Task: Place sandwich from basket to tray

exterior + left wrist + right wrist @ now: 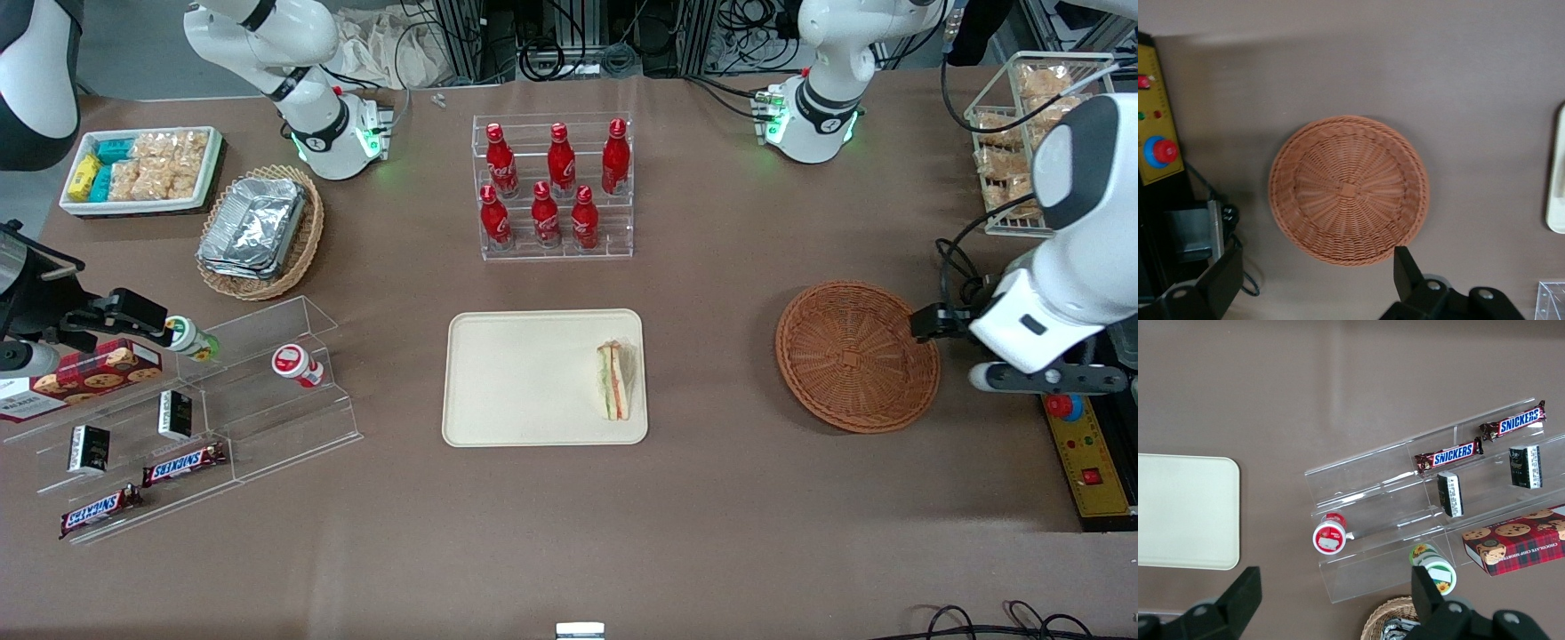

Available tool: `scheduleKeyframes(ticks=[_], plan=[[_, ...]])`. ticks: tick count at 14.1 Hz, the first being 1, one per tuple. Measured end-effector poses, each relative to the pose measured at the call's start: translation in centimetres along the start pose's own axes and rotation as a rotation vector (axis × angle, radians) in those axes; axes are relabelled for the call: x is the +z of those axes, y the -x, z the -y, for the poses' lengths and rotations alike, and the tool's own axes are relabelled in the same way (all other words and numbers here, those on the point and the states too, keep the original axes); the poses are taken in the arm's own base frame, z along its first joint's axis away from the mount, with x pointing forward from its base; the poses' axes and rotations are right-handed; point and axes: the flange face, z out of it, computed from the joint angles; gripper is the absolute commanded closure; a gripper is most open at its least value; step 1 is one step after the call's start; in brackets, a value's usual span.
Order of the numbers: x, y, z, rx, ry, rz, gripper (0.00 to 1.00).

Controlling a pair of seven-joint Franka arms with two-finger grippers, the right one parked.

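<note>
The tray (533,378) lies well clear of the pincer (1315,283), bare brown table between them; the empty basket (1349,189) sits just under its released fingers; the sandwich (615,380) hugs the tray's basket-side rim.

Brown-clothed table (711,516); tangled black cables (569,44) along its edge.
</note>
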Motion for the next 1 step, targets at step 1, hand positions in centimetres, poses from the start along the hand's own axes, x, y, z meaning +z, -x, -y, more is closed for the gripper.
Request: scheduleKeyframes(ticks=[1], plan=[[0.03, 0.01, 0.85, -0.007, 0.001, 0.000, 0.00]])
